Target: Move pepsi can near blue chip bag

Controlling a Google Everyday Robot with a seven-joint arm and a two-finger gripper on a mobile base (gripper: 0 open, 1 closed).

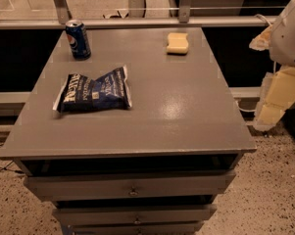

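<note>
My gripper claw (273,110) hangs beyond the right edge of the one grey drawer table (186,111); it is wide open. One pale yellow sponge (178,43) lies far right. One crumpled dark blue foil chip bag (94,90) lies left. One upright blue aluminium pepsi can (78,39) stands far left, apart from the bag.

table (186,111), can (78,39), chip bag (94,91), sponge (178,43), gripper (273,109) beside
</note>
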